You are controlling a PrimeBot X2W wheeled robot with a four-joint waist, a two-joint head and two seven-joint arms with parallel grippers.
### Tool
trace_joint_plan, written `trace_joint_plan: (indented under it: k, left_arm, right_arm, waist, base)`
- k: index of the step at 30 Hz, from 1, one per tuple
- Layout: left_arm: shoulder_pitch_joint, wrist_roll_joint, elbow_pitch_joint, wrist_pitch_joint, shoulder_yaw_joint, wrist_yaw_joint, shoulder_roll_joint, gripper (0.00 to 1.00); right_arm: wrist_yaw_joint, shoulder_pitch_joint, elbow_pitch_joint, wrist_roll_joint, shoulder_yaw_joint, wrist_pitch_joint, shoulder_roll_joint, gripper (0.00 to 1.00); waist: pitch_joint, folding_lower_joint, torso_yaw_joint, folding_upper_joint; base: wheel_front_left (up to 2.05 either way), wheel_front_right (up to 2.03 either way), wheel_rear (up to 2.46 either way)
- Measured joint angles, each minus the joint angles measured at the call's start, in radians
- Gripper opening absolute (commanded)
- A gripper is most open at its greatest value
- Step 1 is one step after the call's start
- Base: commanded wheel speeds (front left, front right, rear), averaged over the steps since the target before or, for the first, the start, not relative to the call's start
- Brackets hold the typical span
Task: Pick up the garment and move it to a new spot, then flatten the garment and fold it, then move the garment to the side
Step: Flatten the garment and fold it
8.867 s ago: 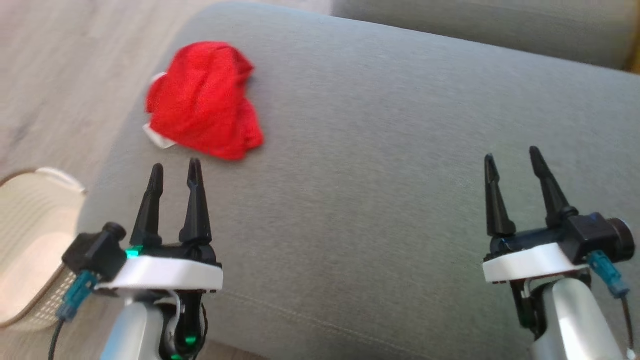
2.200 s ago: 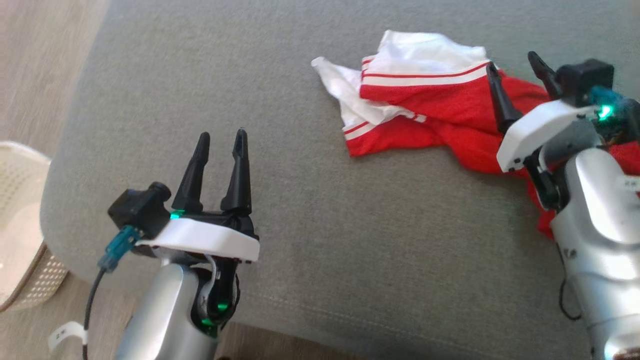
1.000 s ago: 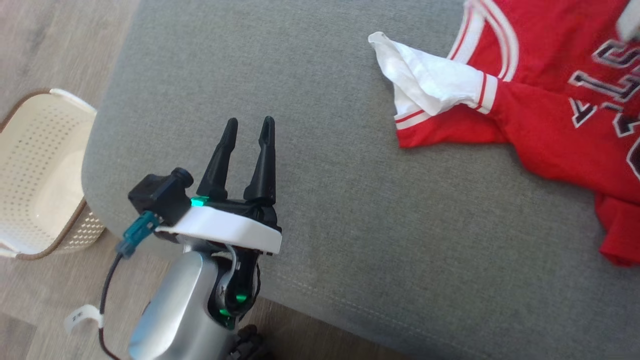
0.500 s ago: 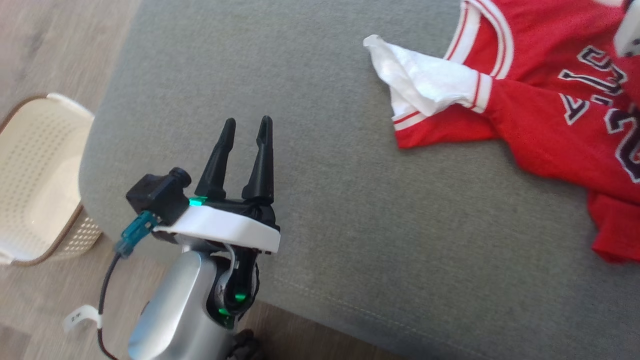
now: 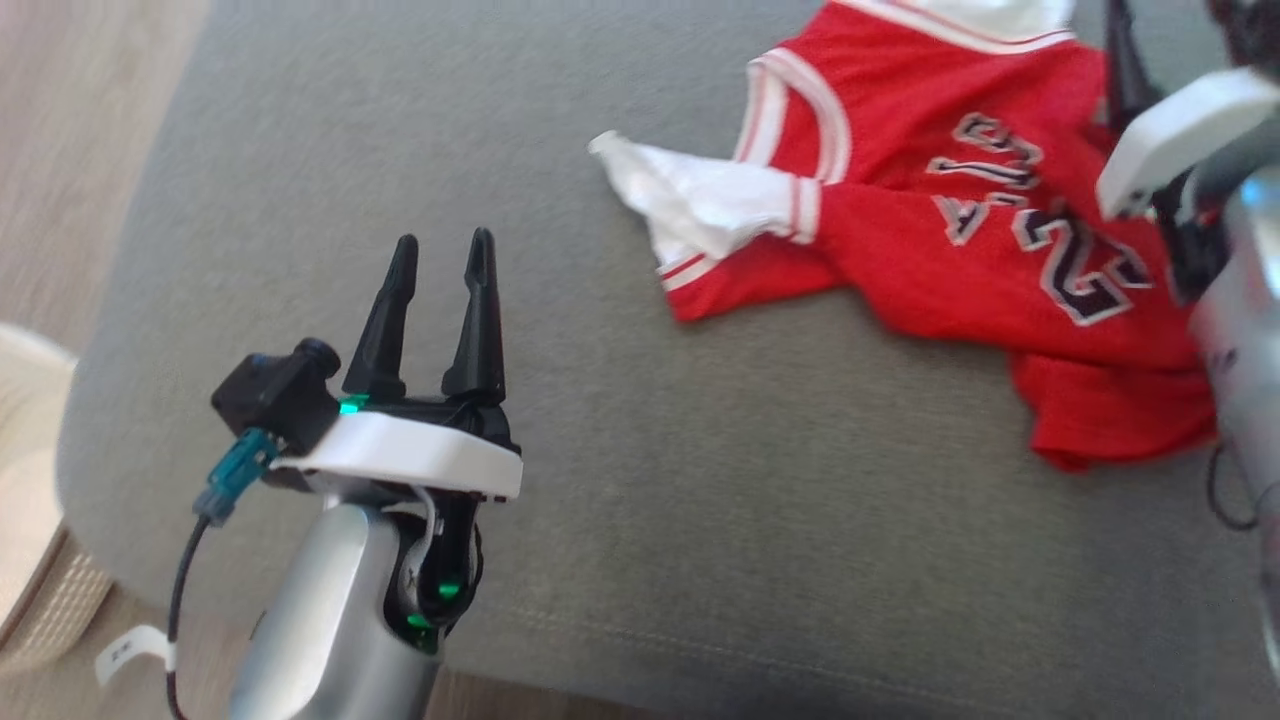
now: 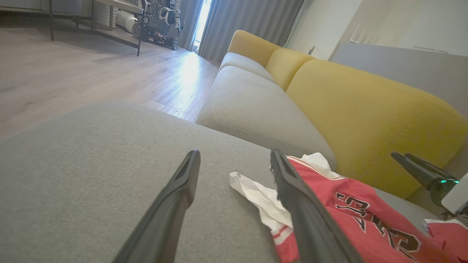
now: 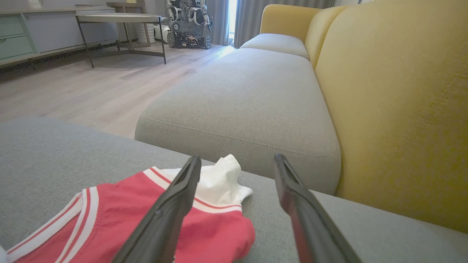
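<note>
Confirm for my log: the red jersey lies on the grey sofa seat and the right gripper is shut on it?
No. The red jersey lies on the grey sofa seat, but the right gripper is open, holding nothing, as the right wrist view shows.

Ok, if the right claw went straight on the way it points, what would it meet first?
Probably the neighbouring grey seat cushion. The right claw is open and points just over the white edge of the red jersey; it looks clear of the cloth, though depth is hard to judge.
</note>
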Motion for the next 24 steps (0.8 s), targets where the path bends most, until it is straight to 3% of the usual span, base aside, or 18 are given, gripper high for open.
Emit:
trace_joint_plan:
  k: [6,11,20,24]
  left_arm:
    - [0.027,0.01,-0.002,0.0,0.032,0.0,0.001,1.0]
    - [0.03,0.017,-0.013,0.0,0.051,0.0,0.001,1.0]
    - [0.101,0.028,-0.02,0.0,0.053,-0.003,0.002,1.0]
    - [0.112,0.033,-0.001,0.0,0.056,-0.008,0.002,1.0]
  right_arm:
    - [0.0,0.121,-0.151,0.015,-0.028,-0.018,0.017,1.0]
    - [0.0,0.288,-0.375,-0.002,-0.117,-0.02,0.046,1.0]
    - [0.0,0.715,-0.77,-0.054,-0.277,-0.021,0.183,1.0]
    - [0.0,0.818,-0.88,-0.055,-0.309,-0.02,0.22,1.0]
  waist:
    - [-0.051,-0.0001,-0.082,0.0]
    - [-0.089,-0.0001,-0.133,0.0]
    - [-0.132,-0.0001,-0.186,0.0]
    - [-0.135,-0.0001,-0.207,0.0]
  base:
    - [0.0,0.0,0.0]
    - [0.0,0.0,0.0]
    - [0.0,0.0,0.0]
    - [0.0,0.0,0.0]
